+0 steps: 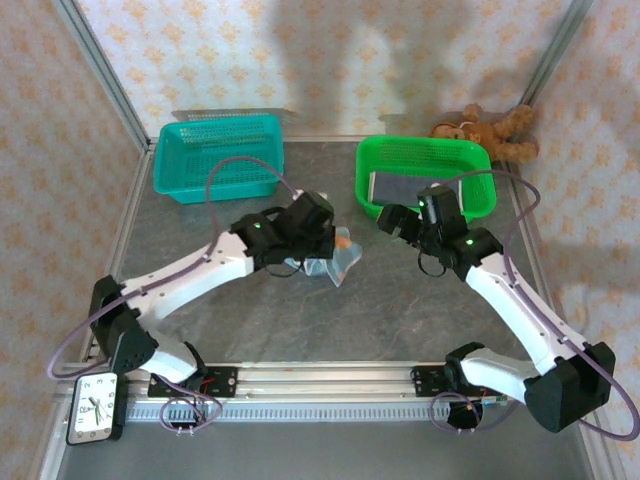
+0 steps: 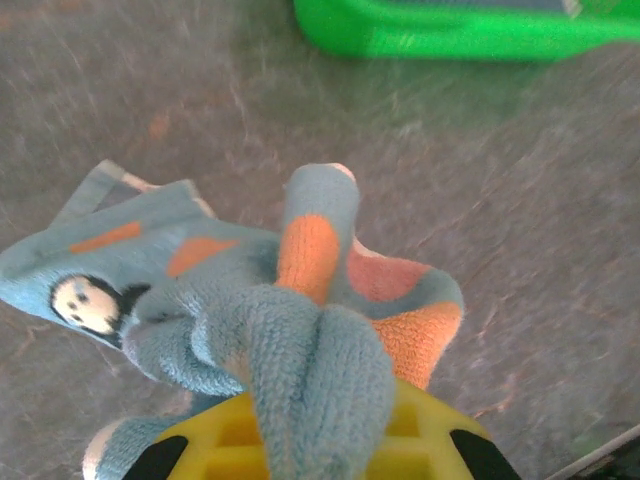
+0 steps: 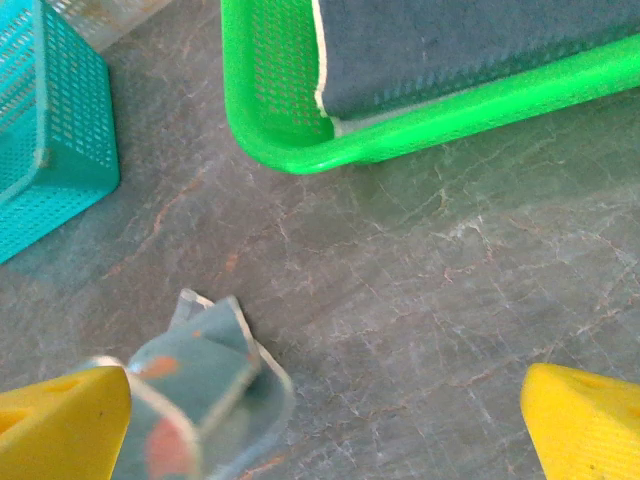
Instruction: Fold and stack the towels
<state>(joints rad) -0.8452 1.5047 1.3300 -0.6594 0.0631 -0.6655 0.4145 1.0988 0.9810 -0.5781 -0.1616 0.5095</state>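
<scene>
One towel [image 2: 300, 300] is pinched in the left tool [image 1: 312, 240], whose yellow fingers [image 2: 425, 430] are clenched on a thick bunch of the cloth right at their tips. From that tool the cloth spills forward and off to its left. A blue flap with orange patches and a small cartoon face lies furthest out on the left side, and a rounded hump with orange patches sits straight ahead. The cloth is crumpled, so no clean long axis can be read; its widest spread runs from the tool's left to just ahead of it. Whether the lower folds rest on the desk [image 1: 380, 310] or hang just above it I cannot tell.

The right tool [image 1: 398, 222] is released, its jaws standing wide with nothing between them. Seen from it, the bunched towel lies low on its left, just beside its left finger [image 3: 60, 425]. The green basket [image 3: 290, 140] lies ahead of it, with a folded dark towel [image 3: 450, 50] inside.

The left arm holds the cloth and the right arm is the free one close by. Opening the towel flat probably calls for the right tool to reach to its own left and take a loose edge away from the left tool's grip. Folding of this towel looks not yet begun.
</scene>
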